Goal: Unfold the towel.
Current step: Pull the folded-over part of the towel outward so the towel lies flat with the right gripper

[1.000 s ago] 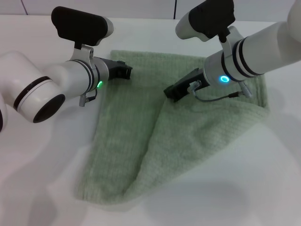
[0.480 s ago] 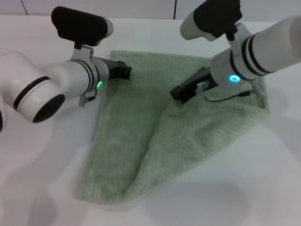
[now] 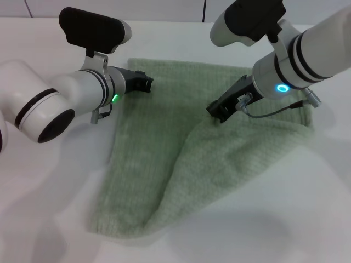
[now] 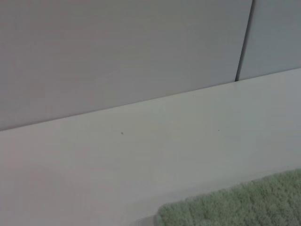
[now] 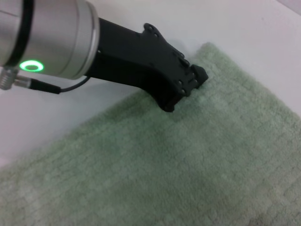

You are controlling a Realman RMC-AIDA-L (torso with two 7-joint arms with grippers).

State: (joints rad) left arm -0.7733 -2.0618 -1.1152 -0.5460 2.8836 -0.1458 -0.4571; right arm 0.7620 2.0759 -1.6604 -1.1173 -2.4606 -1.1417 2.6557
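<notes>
- Two grippers at work on one towel (image 3: pixel 164 159), which lies flat on the white table (image 3: pixel 49 181); one corner flap is folded diagonally over the near-right part, so the unfold is not done.
- Left gripper (image 3: pixel 143 82) sits at the towel's far-left corner, tip down on the cloth edge; my read is it pins that corner so the sheet won't slide. Right wrist view shows the same left gripper (image 5: pixel 186 87) with its fingers looking pressed together, resting on the corner rather than clearly pinching it.
- Right gripper (image 3: pixel 219 112) hovers at the apex of the folded flap; its fingers are closed, pinching the fabric.
- Towel relative to left gripper: runs away from its tip, toward the right gripper and toward the robot.
- Towel relative to right gripper: flap lies below and nearer the robot; flat layer spreads beyond toward the left gripper.
- Left wrist view: only a towel edge (image 4: pixel 235 207) and bare table.
</notes>
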